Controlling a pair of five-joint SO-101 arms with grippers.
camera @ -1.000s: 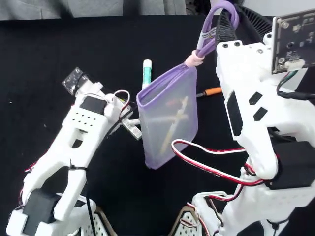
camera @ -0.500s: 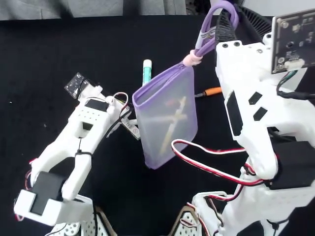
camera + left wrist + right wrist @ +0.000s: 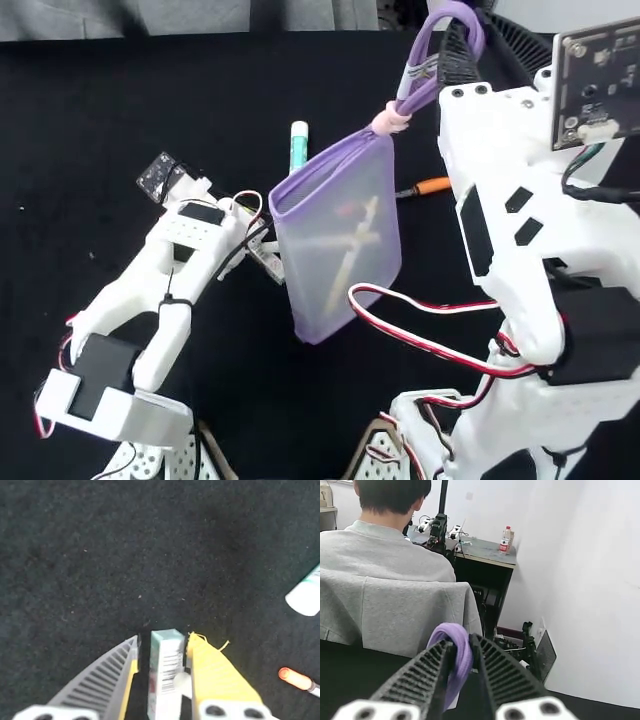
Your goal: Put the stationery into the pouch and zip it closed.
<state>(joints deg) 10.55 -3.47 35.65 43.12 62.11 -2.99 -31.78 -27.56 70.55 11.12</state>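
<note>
A translucent purple pouch point(image 3: 340, 240) hangs above the black table with its mouth open toward the left arm. Pale stick-shaped stationery shows inside it. My right gripper point(image 3: 452, 48) holds it up, shut on its purple strap point(image 3: 454, 639), as the right wrist view point(image 3: 462, 644) shows. My left gripper point(image 3: 264, 252) sits just beside the pouch's edge, shut on a small white box with a barcode point(image 3: 166, 656). A white-and-green glue stick point(image 3: 298, 147) and an orange pen point(image 3: 431, 185) lie on the table behind the pouch.
The black table point(image 3: 120, 90) stretches left and back. The right arm's white body point(image 3: 520, 250) stands tall at the right. In the left wrist view the glue stick's end point(image 3: 305, 596) and the orange pen tip point(image 3: 295, 678) lie off to one side.
The left arm's lower links have swung up and slightly right while its gripper stayed by the pouch with the box. The pouch mouth shifted slightly. The right arm has kept still.
</note>
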